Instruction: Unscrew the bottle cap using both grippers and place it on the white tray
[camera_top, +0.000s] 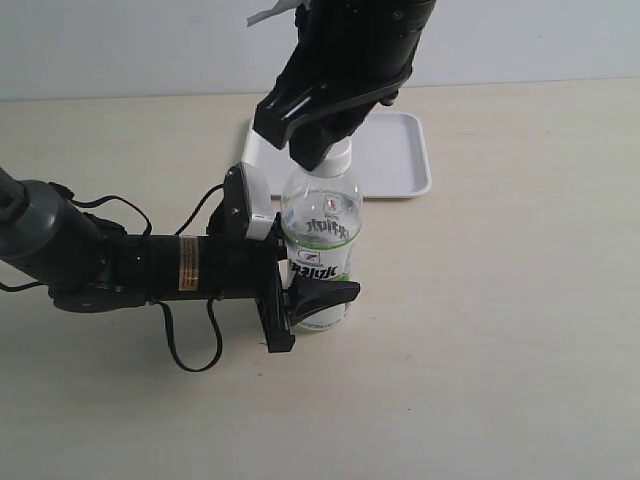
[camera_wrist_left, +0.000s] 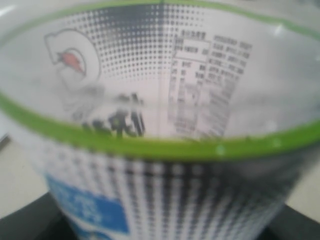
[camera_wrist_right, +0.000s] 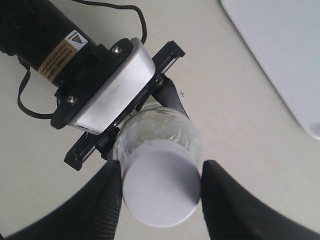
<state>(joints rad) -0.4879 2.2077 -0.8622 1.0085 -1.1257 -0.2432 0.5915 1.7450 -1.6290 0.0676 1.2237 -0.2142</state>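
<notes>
The clear bottle (camera_top: 320, 230) with a white-and-green label stands upright on the table, just in front of the white tray (camera_top: 400, 160). My left gripper (camera_top: 318, 292) comes in level from the left and is shut on the bottle's lower body. The label (camera_wrist_left: 160, 100) fills the left wrist view, with a dark finger (camera_wrist_left: 30, 222) at each lower corner. My right gripper (camera_wrist_right: 161, 190) reaches down from above. Both its ribbed fingers (camera_wrist_right: 107, 200) press the sides of the white bottle cap (camera_wrist_right: 161, 182), which sits on the neck (camera_top: 338, 160).
The beige tabletop (camera_top: 500, 350) spreads around the bottle. The left arm and its looping black cable (camera_top: 190, 350) lie along the table at the left. The tray's near corner (camera_wrist_right: 280, 50) is close beside the bottle.
</notes>
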